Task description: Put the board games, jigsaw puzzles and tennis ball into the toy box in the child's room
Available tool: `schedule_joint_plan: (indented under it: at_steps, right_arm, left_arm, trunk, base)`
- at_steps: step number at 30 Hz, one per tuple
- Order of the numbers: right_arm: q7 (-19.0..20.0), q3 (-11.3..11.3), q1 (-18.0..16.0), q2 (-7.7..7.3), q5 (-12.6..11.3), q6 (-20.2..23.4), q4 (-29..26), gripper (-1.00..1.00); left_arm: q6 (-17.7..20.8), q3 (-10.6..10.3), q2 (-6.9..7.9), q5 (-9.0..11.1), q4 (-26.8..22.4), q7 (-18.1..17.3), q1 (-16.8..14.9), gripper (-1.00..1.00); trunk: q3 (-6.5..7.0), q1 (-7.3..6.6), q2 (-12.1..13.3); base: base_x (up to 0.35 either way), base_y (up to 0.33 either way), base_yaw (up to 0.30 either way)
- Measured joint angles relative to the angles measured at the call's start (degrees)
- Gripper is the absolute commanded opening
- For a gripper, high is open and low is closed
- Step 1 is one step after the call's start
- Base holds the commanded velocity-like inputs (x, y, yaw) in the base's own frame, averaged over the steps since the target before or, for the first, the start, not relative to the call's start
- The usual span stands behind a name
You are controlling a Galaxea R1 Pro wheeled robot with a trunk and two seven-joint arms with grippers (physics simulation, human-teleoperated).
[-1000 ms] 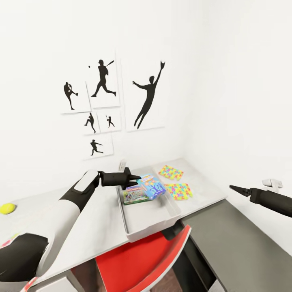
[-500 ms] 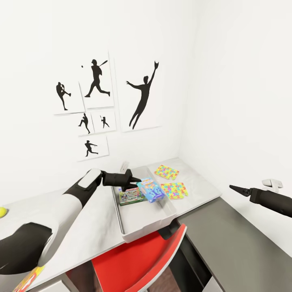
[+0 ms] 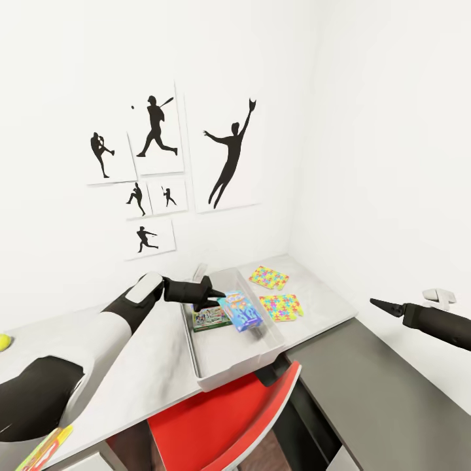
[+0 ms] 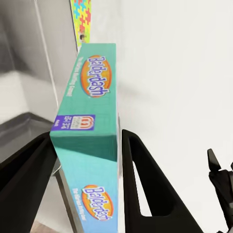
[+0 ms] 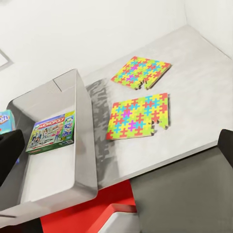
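Head view: left gripper (image 3: 219,292) pinches the blue board game (image 3: 241,311) over the toy box (image 3: 261,352); lower it beside the Monopoly box (image 3: 209,318) before releasing.

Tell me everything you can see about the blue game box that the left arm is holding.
The blue box is a flat printed cardboard game box with teal sides and orange "Balderdash" logos. The left end effector grips it between two black fingers pressed on its broad faces. It hangs tilted inside the grey toy box, beside the Monopoly box lying flat on the bin's floor. Whether its lower edge touches the floor is unclear.
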Motion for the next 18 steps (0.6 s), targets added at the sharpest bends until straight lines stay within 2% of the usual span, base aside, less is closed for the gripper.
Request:
schedule_joint_plan:
  at_steps: [10,18]
  right_arm:
    - [0.0,0.1,0.0,0.04,0.0,0.0,0.0,1.0]
    - [0.0,0.2,0.0,0.05,0.0,0.0,0.0,1.0]
  left_arm:
    - [0.0,-0.1,0.21,-0.3,0.4,1.5,-0.1,-1.0]
    - [0.0,-0.1,-0.15,-0.4,1.5,1.9,-0.6,-1.0]
  trunk:
    - [0.0,0.0,0.0]
    - [0.0,0.0,0.0]
  base:
    - [0.0,0.0,0.0]
    - [0.0,0.0,-0.002]
